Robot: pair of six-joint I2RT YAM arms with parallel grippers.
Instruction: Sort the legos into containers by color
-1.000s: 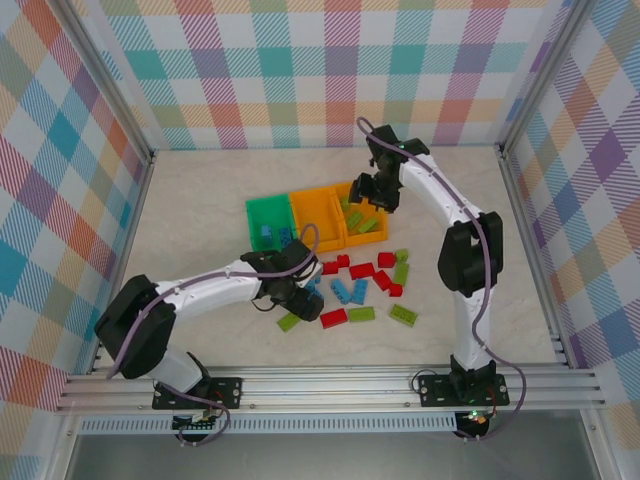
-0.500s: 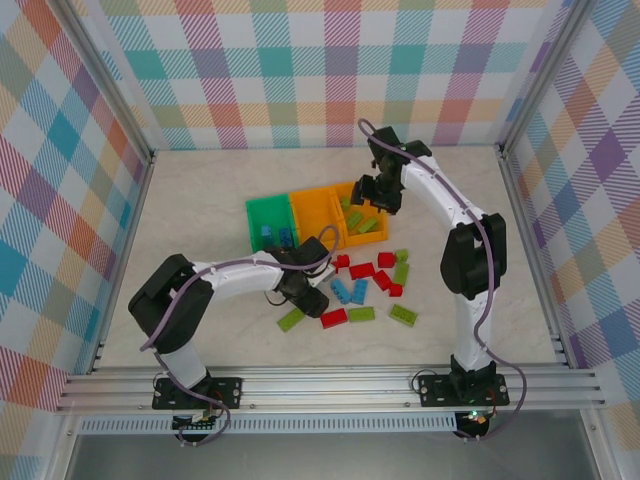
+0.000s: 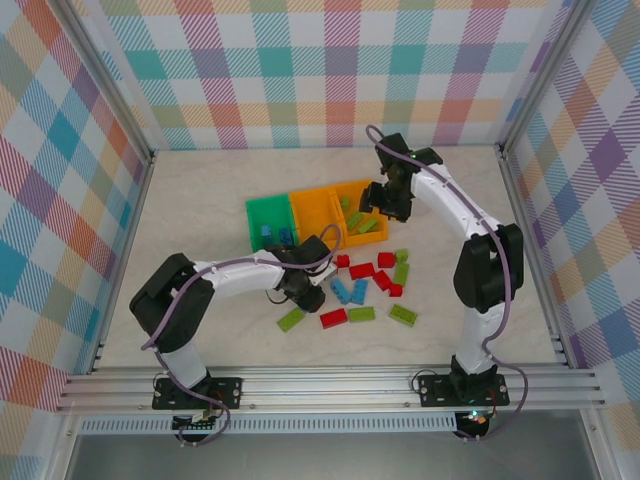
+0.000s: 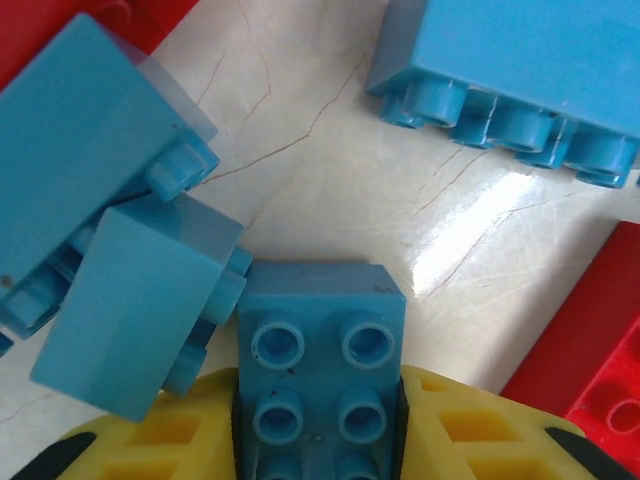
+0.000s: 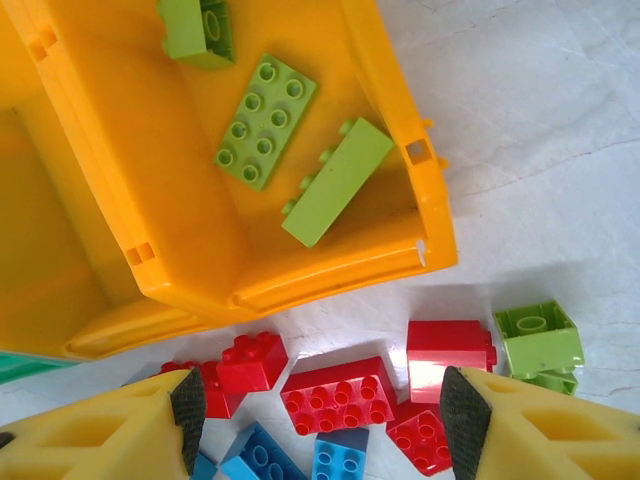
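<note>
left wrist view showed the left hand [image 4: 320, 420] clenched on a blue lego [image 4: 320, 330] on the tabletop [image 4: 330, 200], probably bound for the green bin [image 3: 260, 211] where blues [image 3: 272, 236] lay. the right hand [image 5: 325, 425] hung released by the orange bin [image 5: 330, 270] holding lime legos [image 5: 262, 118].

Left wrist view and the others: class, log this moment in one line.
left pincer: shut on blue lego | right pincer: open, empty | orange bin: lime legos inside | table: red legos loose
</note>
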